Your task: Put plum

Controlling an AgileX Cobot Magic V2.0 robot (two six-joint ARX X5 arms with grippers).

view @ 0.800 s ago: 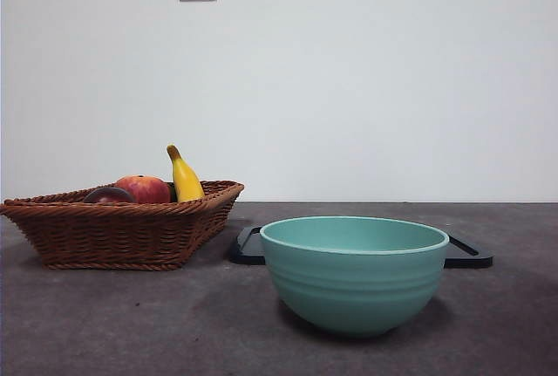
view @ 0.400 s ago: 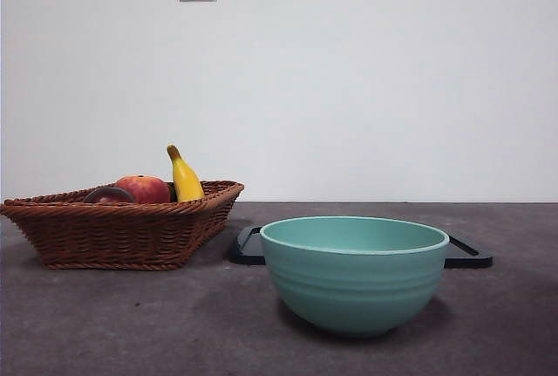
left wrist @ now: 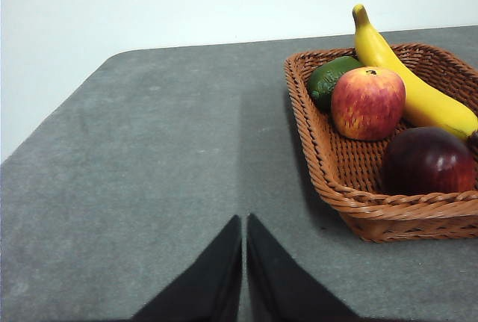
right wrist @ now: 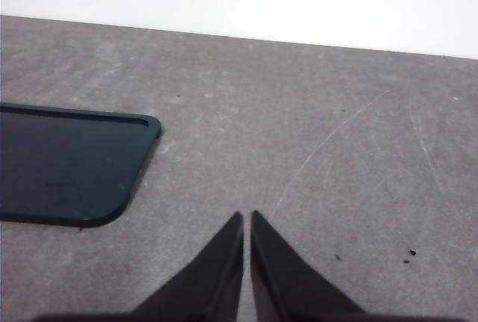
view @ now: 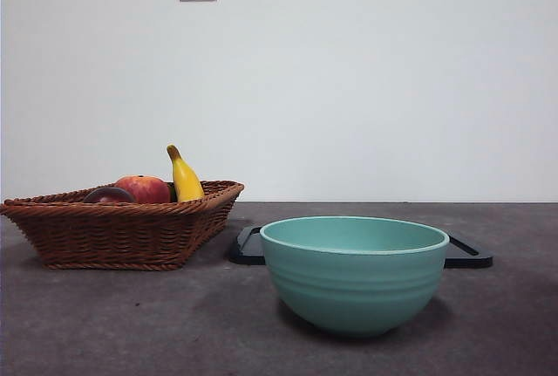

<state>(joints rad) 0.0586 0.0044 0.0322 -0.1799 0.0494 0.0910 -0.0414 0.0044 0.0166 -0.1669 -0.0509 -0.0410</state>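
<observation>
The plum, dark maroon and glossy, lies in the brown wicker basket beside a red-orange fruit, a yellow banana and a green fruit. In the front view only the plum's top peeks over the basket rim at the left. My left gripper is shut and empty over bare table, apart from the basket. My right gripper is shut and empty above the table near a black tray. Neither arm shows in the front view.
A teal bowl stands near the front centre of the grey table. The flat black tray lies behind it. In the front view the red-orange fruit and banana rise above the basket rim.
</observation>
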